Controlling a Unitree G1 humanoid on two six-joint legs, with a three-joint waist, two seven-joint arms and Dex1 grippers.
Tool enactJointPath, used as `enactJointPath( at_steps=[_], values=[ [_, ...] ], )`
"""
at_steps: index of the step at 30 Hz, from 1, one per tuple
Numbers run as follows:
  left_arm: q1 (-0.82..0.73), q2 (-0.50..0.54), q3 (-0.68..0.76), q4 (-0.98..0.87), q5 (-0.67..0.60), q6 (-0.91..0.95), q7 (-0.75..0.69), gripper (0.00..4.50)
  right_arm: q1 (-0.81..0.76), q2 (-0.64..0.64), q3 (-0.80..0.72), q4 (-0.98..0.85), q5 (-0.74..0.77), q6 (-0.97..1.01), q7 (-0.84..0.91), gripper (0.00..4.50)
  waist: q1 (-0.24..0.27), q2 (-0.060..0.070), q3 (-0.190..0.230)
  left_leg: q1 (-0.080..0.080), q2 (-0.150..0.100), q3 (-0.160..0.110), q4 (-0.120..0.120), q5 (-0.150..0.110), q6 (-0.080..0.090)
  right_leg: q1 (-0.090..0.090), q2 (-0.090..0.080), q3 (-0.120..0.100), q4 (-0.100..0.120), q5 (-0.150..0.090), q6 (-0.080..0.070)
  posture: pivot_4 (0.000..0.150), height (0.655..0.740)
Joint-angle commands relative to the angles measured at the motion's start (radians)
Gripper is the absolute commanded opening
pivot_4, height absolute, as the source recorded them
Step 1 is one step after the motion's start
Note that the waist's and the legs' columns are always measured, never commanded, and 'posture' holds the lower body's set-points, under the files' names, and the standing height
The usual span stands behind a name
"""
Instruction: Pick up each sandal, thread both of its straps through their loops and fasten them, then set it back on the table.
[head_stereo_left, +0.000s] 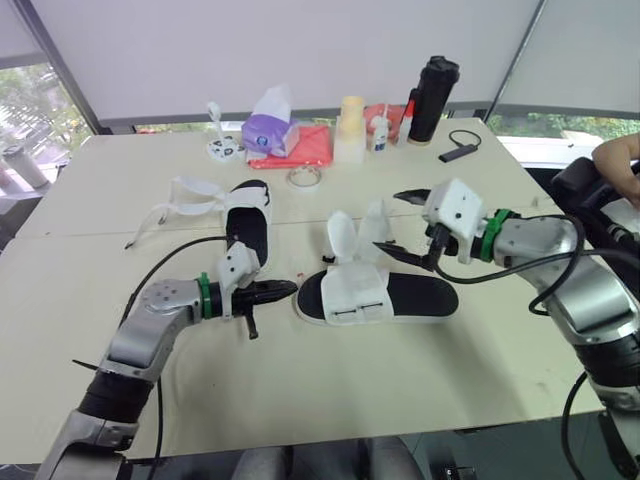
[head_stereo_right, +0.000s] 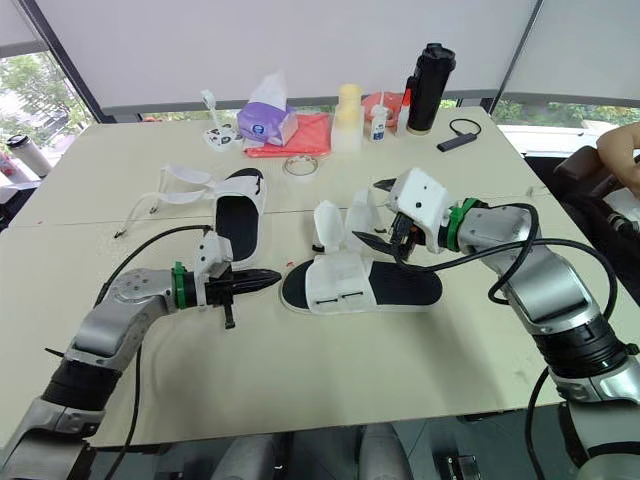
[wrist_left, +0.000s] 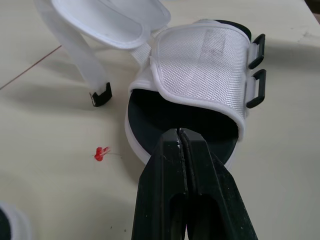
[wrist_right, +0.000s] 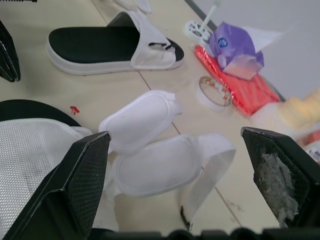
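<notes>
Your left hand (head_stereo_left: 286, 290) pinched shut, empty, just beside the near sandal (head_stereo_left: 425, 297), your right hand (head_stereo_left: 392, 222) spread wide above its unfastened straps (head_stereo_left: 343, 238)

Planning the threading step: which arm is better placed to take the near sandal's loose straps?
Probably right. The right pincer hangs open beside the near sandal's loose straps; the left pincer is shut, low by the toe end.

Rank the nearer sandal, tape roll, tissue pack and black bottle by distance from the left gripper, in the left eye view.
From the left gripper:
1. Nearer sandal, right at its tips.
2. Tape roll, mid-table beyond.
3. Tissue pack, far side.
4. Black bottle, far right.
</notes>
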Motion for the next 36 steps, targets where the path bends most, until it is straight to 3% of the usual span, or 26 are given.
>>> enactJointPath(
  at_steps=[1,30,34,36],
  values=[
    [-0.033,-0.014,-0.004,0.016,0.003,-0.004,-0.016,0.02,-0.009,0.02,-0.05,-0.044,-0.015,0.021,-0.009,4.5,-0.001,0.0,0.0,0.0,0.0,0.0,0.0,0.0,0.0,0.0,0.0,0.0,0.0,0.0,0.0,0.15,0.74],
    [-0.175,-0.184,-0.132,0.27,0.134,-0.027,-0.082,0.02,-0.01,0.121,-0.094,-0.075,-0.074,0.111,-0.038,4.5,0.0,0.0,0.0,0.0,0.0,-0.001,0.0,0.0,0.0,0.0,0.001,-0.001,0.001,0.002,0.003,0.15,0.74],
    [-0.17,-0.184,-0.147,0.285,0.157,-0.042,-0.093,0.02,-0.011,0.142,-0.111,-0.068,-0.051,0.183,-0.047,4.5,0.0,0.0,0.0,0.0,0.0,-0.001,0.0,0.0,0.0,0.0,0.001,-0.001,0.001,0.002,0.003,0.15,0.74],
    [-0.168,-0.186,-0.147,0.285,0.16,-0.039,-0.095,0.02,-0.042,0.196,-0.169,-0.035,0.03,0.321,-0.079,4.5,-0.001,0.0,0.0,0.0,0.0,-0.001,0.0,0.0,0.0,0.001,0.001,-0.001,0.001,0.002,0.003,0.15,0.74]
  ],
)
